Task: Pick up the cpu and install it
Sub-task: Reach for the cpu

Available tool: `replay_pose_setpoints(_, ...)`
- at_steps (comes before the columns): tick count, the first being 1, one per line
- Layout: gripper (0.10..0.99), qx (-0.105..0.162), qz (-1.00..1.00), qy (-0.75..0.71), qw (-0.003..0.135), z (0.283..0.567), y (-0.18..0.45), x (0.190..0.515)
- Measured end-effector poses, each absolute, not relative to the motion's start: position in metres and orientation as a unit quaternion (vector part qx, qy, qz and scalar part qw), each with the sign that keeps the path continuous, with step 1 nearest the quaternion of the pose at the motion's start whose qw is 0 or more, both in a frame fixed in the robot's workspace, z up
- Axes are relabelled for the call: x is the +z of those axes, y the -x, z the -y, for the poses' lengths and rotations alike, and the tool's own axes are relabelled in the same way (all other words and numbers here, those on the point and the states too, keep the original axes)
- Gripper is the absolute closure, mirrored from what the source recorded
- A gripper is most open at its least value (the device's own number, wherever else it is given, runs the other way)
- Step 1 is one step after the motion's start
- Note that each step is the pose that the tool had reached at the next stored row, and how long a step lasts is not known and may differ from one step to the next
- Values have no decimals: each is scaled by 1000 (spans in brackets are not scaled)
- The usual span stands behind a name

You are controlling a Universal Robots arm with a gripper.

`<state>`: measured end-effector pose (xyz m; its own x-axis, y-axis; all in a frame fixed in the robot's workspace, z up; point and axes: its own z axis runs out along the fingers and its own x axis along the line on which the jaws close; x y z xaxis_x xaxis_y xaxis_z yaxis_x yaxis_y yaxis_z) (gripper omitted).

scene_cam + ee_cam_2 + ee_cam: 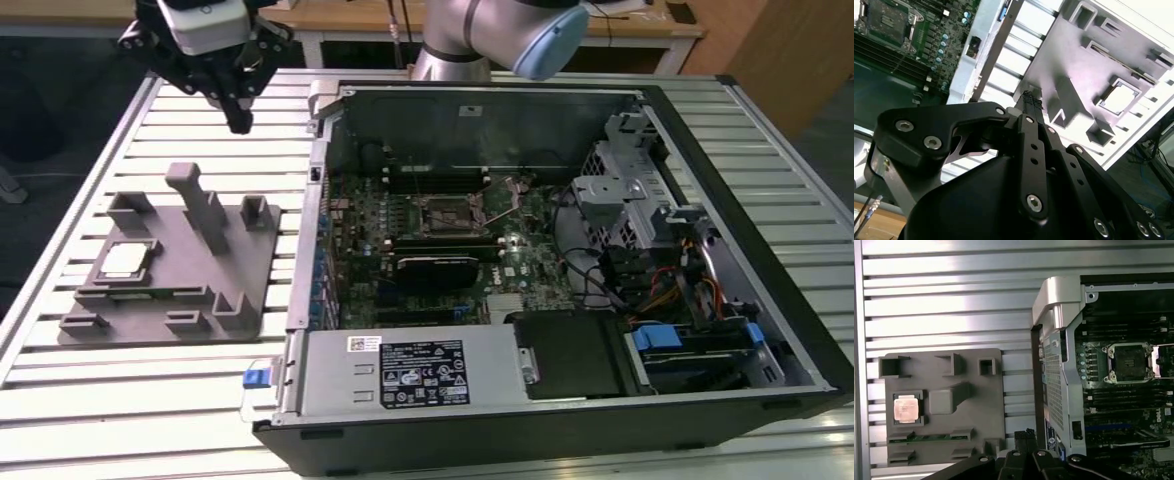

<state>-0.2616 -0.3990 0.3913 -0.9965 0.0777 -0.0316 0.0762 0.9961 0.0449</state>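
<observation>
The cpu (124, 262) lies flat in a square recess of the grey fixture block (200, 300) at the exterior view's left; its metal top also shows in both wrist views (906, 407) (1119, 97). My gripper (238, 120) hangs high above the slatted table, over the gap between the fixture block and the computer case and well clear of the cpu. Its fingertips (1031, 100) (1025, 434) are pressed together with nothing between them. The black motherboard socket (445, 212) (1130, 361) (884, 17) sits inside the open computer case with its metal frame lifted open.
The open computer case (694, 130) takes up the exterior view's right, with a power supply (414, 372), drive cage (627, 195) and cables inside. Tall posts (200, 205) rise from the fixture block. The slatted metal table (134, 400) runs beneath it all.
</observation>
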Motion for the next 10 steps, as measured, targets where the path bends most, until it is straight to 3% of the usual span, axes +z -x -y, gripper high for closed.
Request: replay_pose_setpoints(10,980,22,-999,-39,17,399,283,388)
